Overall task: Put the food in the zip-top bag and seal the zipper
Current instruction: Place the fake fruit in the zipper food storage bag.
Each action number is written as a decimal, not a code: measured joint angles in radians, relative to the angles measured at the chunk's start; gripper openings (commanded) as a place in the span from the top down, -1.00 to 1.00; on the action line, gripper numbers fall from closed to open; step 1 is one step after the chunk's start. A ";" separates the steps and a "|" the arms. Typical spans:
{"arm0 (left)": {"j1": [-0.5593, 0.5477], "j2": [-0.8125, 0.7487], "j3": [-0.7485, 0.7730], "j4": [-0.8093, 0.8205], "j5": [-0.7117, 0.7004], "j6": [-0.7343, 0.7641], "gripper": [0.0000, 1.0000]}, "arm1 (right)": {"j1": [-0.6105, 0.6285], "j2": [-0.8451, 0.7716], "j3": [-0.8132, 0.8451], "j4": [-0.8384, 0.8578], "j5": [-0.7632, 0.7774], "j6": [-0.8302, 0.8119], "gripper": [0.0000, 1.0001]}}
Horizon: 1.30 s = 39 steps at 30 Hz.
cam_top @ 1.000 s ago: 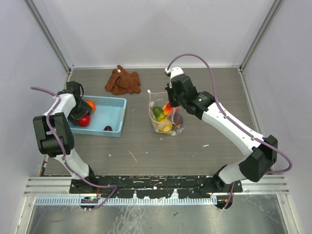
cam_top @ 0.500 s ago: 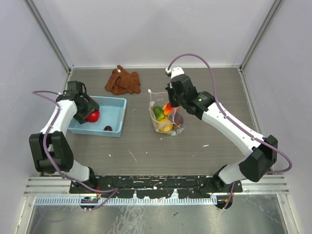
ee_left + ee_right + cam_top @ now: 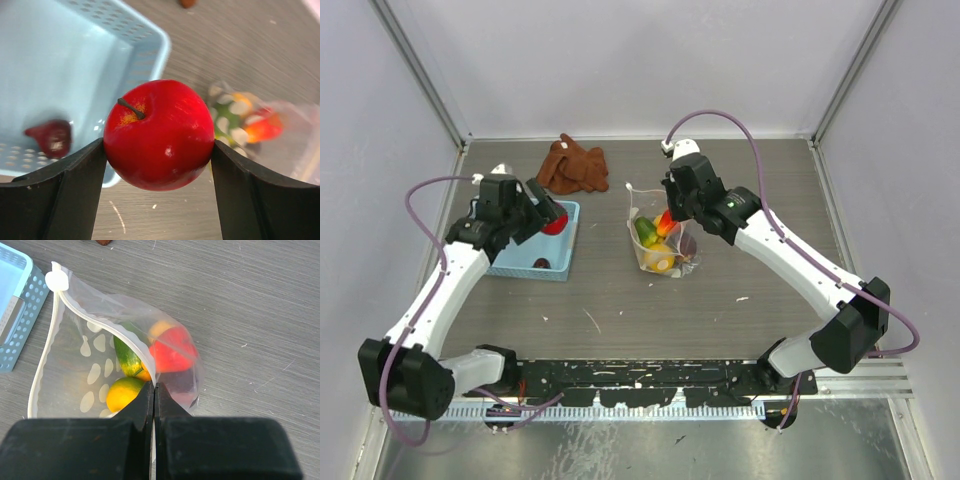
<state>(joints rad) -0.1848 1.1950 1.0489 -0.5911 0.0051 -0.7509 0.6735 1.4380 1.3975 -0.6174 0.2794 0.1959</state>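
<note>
Above the far right corner of the light-blue perforated plastic basket [image 3: 526, 262], the left hand [image 3: 545, 214] carries a glossy red toy apple [image 3: 159, 135], its two dark fingers [image 3: 65, 190] spread wide and pressed on the fruit's flanks at its widest girth. The apple looks hard, smooth and light. A grip across the middle suits so round a shape, though it could squirt free if squeezed off-centre.

Well to the right on the grey wood-grain tabletop [image 3: 740, 300] lies the clear thin zip-top bag with faint white dots [image 3: 70, 365]. The right hand [image 3: 154, 387], fingers pressed flat together, pinches the bag's upper lip and holds the mouth agape. Inside rest a green-orange piece [image 3: 127, 357], a yellow one [image 3: 120, 392] and a red-orange one [image 3: 170, 352].

The film appears limp and slippery, so the pale, stiffer zipper strip [image 3: 50, 325] along the mouth is the likelier place to hold it, both for loading and for sealing.

A dark purple piece [image 3: 52, 140] sits on the basket floor, small and probably awkward to grasp. A crumpled brown cloth [image 3: 573, 165] lies beyond the basket.
</note>
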 measured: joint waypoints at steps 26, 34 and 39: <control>-0.530 -0.010 0.042 0.373 -0.012 0.093 0.12 | 0.000 -0.002 0.013 -0.020 -0.032 0.039 0.99; -0.566 0.077 0.062 0.400 -0.036 0.114 -0.01 | 0.000 -0.007 0.013 -0.019 -0.064 0.043 0.99; -0.575 0.130 0.064 0.405 -0.047 0.114 -0.22 | 0.000 -0.007 0.013 -0.019 -0.085 0.043 0.99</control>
<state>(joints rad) -0.7601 1.3251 1.1130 -0.1864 -0.0414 -0.6373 0.6739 1.4311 1.4109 -0.6365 0.1944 0.2394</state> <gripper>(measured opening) 0.768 0.033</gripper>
